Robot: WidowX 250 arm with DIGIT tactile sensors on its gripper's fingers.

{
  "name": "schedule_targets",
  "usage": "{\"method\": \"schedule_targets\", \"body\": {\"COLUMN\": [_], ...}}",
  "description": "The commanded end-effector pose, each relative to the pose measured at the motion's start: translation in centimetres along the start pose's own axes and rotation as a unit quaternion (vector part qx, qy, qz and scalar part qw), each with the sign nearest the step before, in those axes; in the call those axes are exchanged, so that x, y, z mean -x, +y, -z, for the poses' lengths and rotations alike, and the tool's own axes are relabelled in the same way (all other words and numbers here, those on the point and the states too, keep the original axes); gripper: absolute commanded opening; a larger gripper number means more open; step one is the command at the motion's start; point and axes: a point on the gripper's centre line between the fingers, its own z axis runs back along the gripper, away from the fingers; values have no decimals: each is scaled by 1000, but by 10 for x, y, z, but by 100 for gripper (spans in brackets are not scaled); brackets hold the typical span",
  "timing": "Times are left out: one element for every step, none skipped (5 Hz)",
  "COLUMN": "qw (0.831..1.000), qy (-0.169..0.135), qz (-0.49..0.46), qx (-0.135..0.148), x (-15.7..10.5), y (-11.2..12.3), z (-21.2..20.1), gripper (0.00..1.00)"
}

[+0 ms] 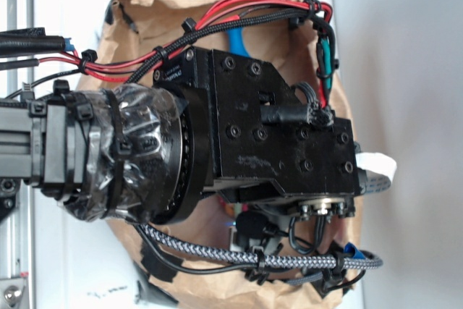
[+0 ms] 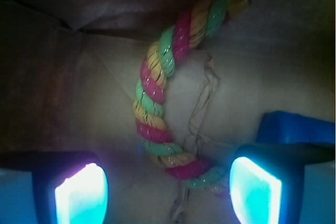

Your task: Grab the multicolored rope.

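Observation:
In the wrist view the multicolored rope (image 2: 157,98), twisted from red, yellow and pale green strands, lies curved on the floor of a brown paper bag (image 2: 63,77). Its lower end runs between my gripper's (image 2: 168,192) two pads, close to the right pad (image 2: 254,190) and apart from the left pad (image 2: 81,195). The jaws stand wide apart, so the gripper is open with nothing held. In the exterior view the black gripper body (image 1: 275,121) reaches down into the bag (image 1: 166,5), and both the rope and the fingertips are hidden there.
A blue object (image 2: 299,127) lies by the right finger inside the bag. A crumpled crease in the bag's paper runs beside the rope. The bag's walls surround the gripper closely. Red wires (image 1: 239,9) and a grey braided cable (image 1: 217,251) run along the arm.

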Motion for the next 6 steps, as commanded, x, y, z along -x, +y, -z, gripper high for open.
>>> {"method": "schedule_targets", "body": {"qw": [997,996,997,998,998,999], "qy": [-58,-66,-50,-44,-31,-29], "qz": [33,50,51,46,36,25], "qx": [-36,-24,-17,-25,-32,-35], "x": [-5,0,-1,-4,-8,-8], "y": [-19,-43,-58,-60,-60,-58], "z": [19,33,47,54,61,62], "gripper": [100,100,100,100,100,0]}}
